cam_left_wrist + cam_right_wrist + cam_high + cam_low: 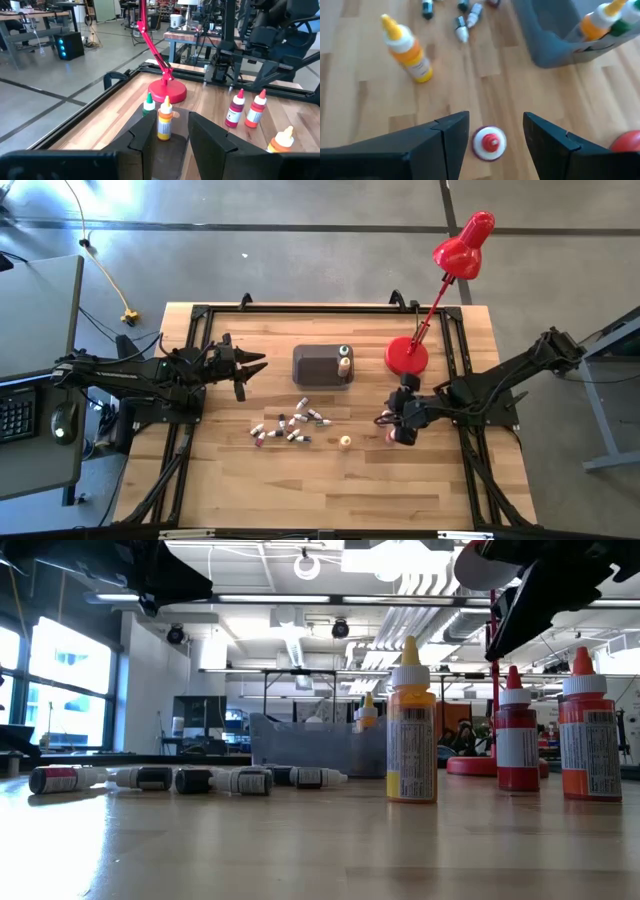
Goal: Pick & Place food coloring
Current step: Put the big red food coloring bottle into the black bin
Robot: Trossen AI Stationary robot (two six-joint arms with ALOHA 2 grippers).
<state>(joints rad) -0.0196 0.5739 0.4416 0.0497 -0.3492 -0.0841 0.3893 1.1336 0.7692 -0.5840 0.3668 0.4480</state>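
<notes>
Food coloring is spread over the wooden table. Several slim vials [288,426] lie on their sides near the middle. A yellow-capped bottle [345,442] stands upright to their right. Two red bottles [515,735] [585,730] stand beside it. A yellow bottle [165,120] and a green-capped one [148,104] stand inside the dark grey bin [320,367]. My right gripper [495,120] hangs open, slanting down over one red-capped bottle [490,142], with a finger on either side above it. My left gripper [248,366] is open and level, left of the bin, with nothing between its fingers.
A red desk lamp stands with its base [407,357] at the far right of the table, close behind my right gripper, and its arm leans up toward the far edge. A black frame [200,315] borders the tabletop. Bare wood lies along the near edge.
</notes>
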